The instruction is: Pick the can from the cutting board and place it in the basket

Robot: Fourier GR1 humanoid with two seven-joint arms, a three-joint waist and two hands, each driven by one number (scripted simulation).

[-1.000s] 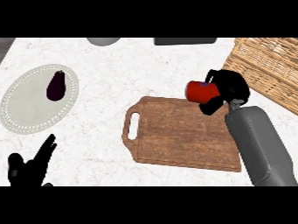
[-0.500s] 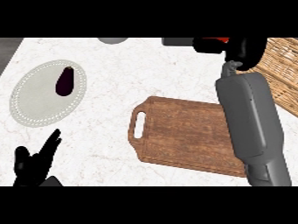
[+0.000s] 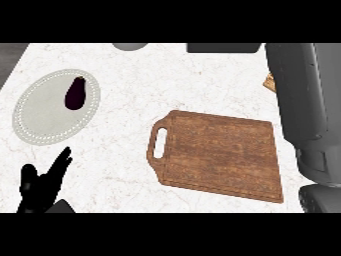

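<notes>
The right forearm [image 3: 317,115] runs up past the top edge, so its hand and the can are out of sight. It hides all but a sliver of the one basket [image 3: 270,83]. One cutting board [image 3: 221,154] lies bare. One plate [image 3: 44,117] holds one eggplant [image 3: 75,93]. The left hand [image 3: 41,184] rests open, lower left.

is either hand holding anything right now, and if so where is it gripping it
The left hand rests open at the lower left, holding nothing. The right forearm runs past the top edge, so its hand and any can are out of view: cannot tell.
</notes>
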